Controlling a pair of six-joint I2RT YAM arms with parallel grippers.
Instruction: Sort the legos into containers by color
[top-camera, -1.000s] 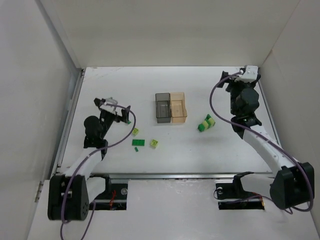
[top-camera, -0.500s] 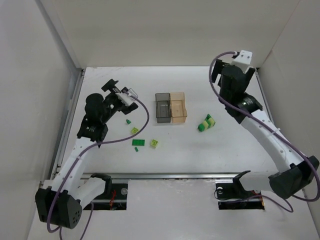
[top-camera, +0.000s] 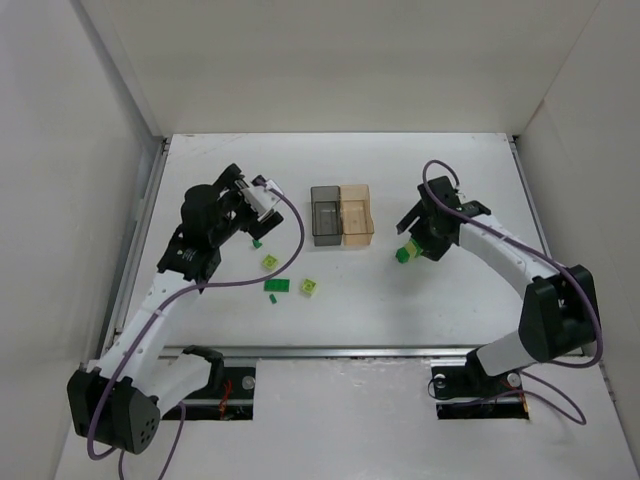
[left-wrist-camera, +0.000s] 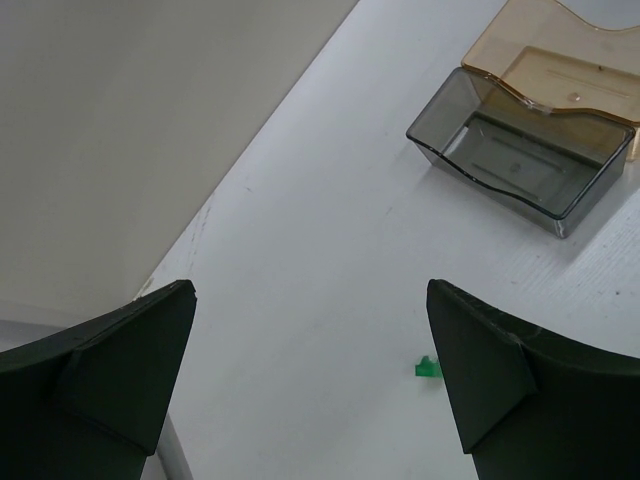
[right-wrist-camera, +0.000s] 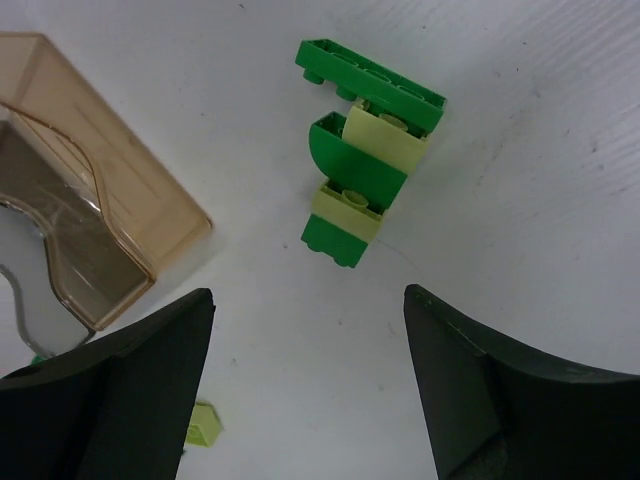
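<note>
The stack of small dark green and lime yellow-green plastic bricks (right-wrist-camera: 365, 150) lies on the white table (right-wrist-camera: 540, 180) just ahead of the right gripper (right-wrist-camera: 308, 300). Sideways it sits roughly between the fingertips, a little toward the finger away from the bins. The stack's long axis runs away from the fingers, nearly square to the line between them. A dark green block is at the near end, and a flat dark green plate lies crosswise at the far end, studs facing sideways.

The right gripper's fingers (right-wrist-camera: 120, 390) are spread apart with nothing between them. The axis suits a grip across the stack's narrow width. The move probably calls for advancing until the tips flank the curved dark green piece at mid-stack, then closing gently so the pressed-together bricks do not twist or pop apart. Since both colours are joined, the stack likely needs separating before it can be sorted.

The pale orange-tan translucent plastic bin (right-wrist-camera: 90, 170) stands near the other finger, so that finger should keep off its wall.

The left gripper (left-wrist-camera: 310, 290) hovers with its fingers wide and empty. A tiny dark green brick (left-wrist-camera: 428, 367) lies close to one finger, and the smoky grey translucent plastic bin (left-wrist-camera: 520, 150) is farther ahead.
</note>
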